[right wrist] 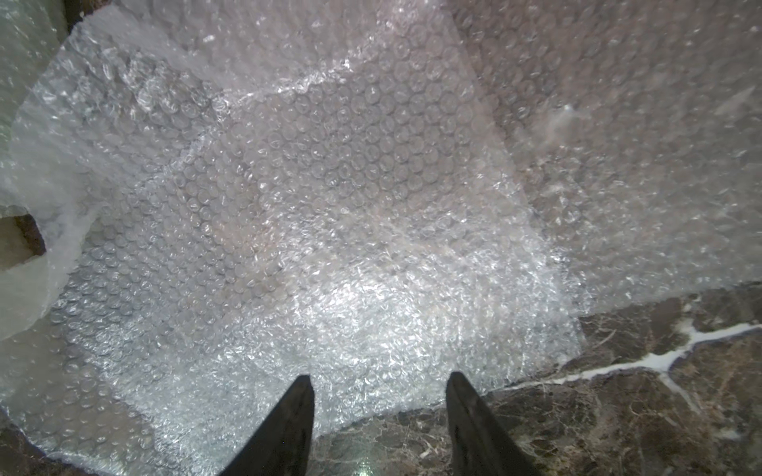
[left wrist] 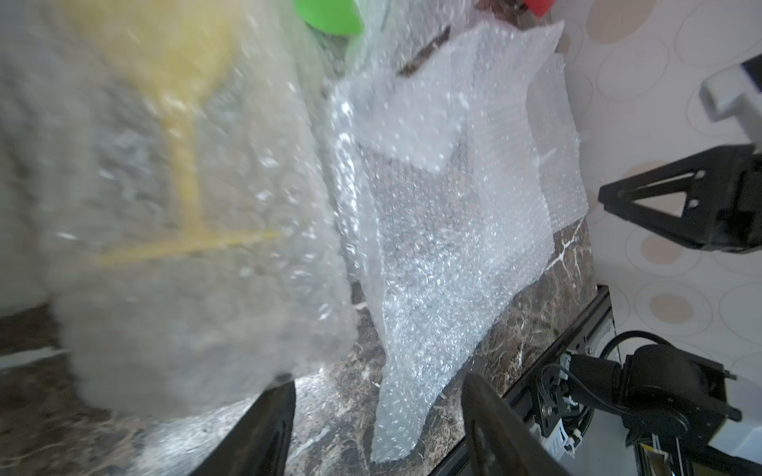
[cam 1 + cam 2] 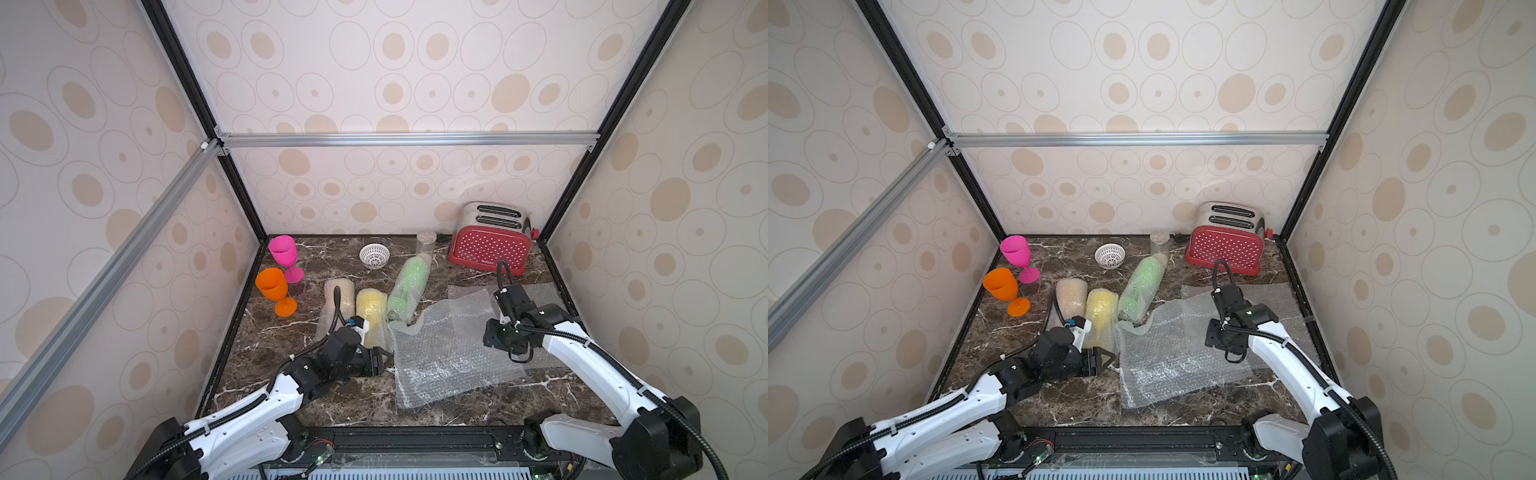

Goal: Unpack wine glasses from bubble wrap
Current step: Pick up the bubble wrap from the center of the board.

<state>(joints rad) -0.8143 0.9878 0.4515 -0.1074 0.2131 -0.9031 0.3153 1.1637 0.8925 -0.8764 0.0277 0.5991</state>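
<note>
Seen from above, a pink goblet (image 3: pixel 283 249) and an orange goblet (image 3: pixel 272 284) stand unwrapped at the left of the marble table (image 3: pixel 353 409). Mid-frame lie three bubble-wrapped rolls: an amber roll (image 3: pixel 338 297), a yellow roll (image 3: pixel 371 307) and a green roll (image 3: pixel 409 286). Flat bubble wrap sheets (image 3: pixel 444 353) spread to their right. The left gripper (image 2: pixel 377 379) sits by the yellow roll's near end, claw apart and empty. The right gripper (image 1: pixel 379 375) is over the sheets, claw apart, holding nothing.

A red, chrome-topped toaster (image 3: pixel 490 247) stands in the far right corner of the dark marble worktop (image 3: pixel 266 345). A clear jar (image 3: pixel 426 244) stands near it, and a white lattice bowl (image 3: pixel 374 254) sits further left.
</note>
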